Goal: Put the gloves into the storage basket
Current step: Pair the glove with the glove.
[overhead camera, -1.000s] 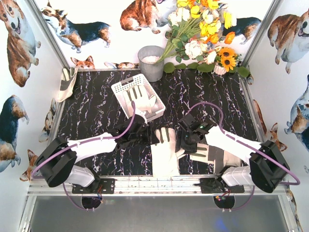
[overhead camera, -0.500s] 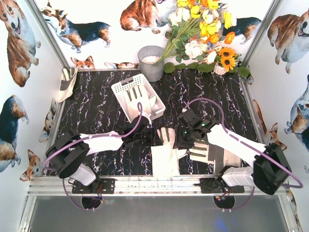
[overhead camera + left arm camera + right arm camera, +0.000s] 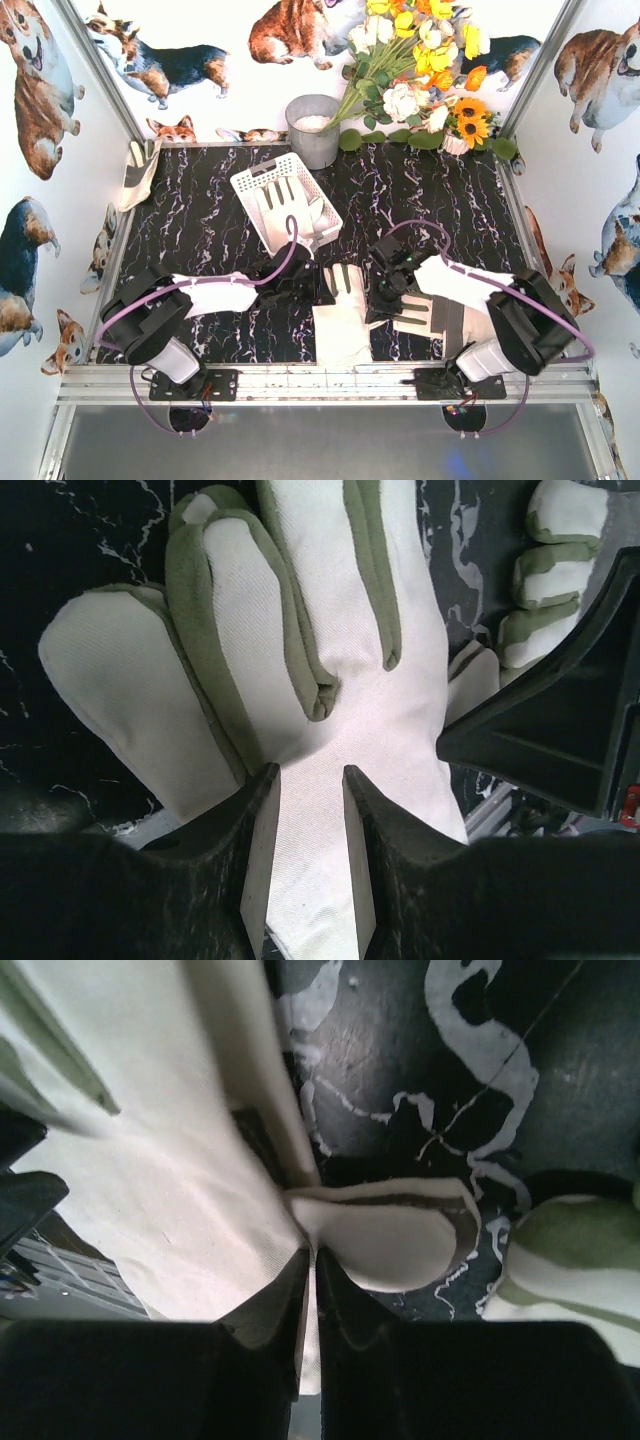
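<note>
Right gripper pinches glove (thumb side) — hidden overhead; left gripper gapes.

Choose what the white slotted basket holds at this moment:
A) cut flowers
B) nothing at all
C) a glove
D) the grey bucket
C: the top view shows a grey-striped glove lying inside the storage basket, while the middle glove lies outside it, nearer the arms.
</note>
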